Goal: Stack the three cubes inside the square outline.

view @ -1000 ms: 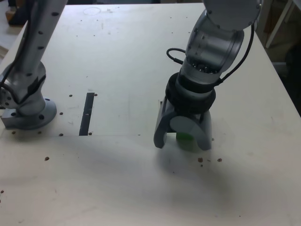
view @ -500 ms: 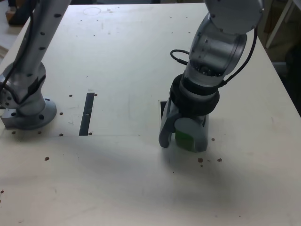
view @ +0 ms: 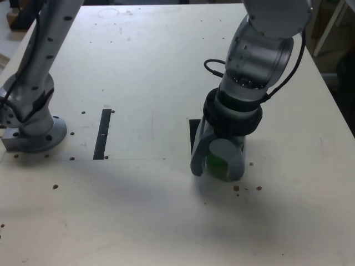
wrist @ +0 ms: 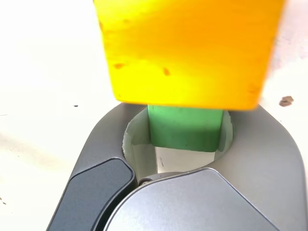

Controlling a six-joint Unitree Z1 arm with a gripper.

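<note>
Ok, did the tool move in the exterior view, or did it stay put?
Yes, the tool moved a little toward the exterior view's right, so its black collar is farther from the black strip.

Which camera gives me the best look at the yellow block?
The wrist view: the yellow block looms large there, its face plain though cut off by the picture's edge, with the green block partly behind it. The exterior view shows no yellow at all, only some green between the gripper's jaws.
</note>
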